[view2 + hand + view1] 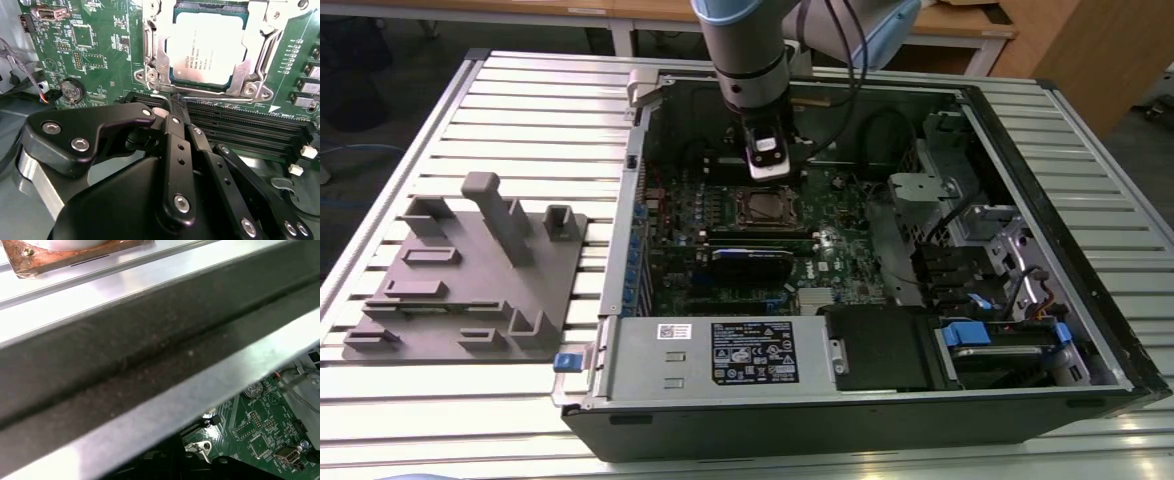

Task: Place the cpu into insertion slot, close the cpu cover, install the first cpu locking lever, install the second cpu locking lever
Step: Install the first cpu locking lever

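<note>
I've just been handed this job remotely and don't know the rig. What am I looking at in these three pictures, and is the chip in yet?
The exterior view shows one robot arm reaching into an open computer case on a slatted table, beside a grey fixture block. The other two cameras ride on the arm's wrist. In the second wrist view the gripper sits just off the socket, fingers together, holding nothing visible. The cpu already lies in the insertion slot, and the cpu cover frames it. The first wrist view mostly sees the case edge.
</note>
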`<state>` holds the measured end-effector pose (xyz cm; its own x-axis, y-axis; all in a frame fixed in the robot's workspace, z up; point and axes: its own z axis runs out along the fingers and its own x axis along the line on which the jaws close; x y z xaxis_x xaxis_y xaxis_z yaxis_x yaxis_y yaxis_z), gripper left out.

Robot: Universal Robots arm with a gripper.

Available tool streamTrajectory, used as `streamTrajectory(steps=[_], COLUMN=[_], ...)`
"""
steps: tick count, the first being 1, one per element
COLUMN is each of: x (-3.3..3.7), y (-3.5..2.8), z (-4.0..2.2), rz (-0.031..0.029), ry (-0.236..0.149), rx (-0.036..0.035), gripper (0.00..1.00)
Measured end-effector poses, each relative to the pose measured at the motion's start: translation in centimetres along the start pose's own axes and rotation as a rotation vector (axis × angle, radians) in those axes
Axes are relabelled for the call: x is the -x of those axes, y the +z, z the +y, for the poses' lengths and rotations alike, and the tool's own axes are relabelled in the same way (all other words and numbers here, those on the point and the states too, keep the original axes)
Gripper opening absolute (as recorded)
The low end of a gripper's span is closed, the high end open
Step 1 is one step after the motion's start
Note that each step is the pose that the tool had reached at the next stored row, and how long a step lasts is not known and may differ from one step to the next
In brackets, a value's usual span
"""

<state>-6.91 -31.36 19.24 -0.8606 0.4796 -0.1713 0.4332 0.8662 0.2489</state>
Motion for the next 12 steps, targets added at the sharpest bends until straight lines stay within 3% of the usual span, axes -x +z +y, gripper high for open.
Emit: streamTrajectory(steps=[12], x=[0.14], y=[0.01], z=[-0.23], rz=[-0.0004], ry=[0.000], rx=[-0.0007], gripper=[0.11])
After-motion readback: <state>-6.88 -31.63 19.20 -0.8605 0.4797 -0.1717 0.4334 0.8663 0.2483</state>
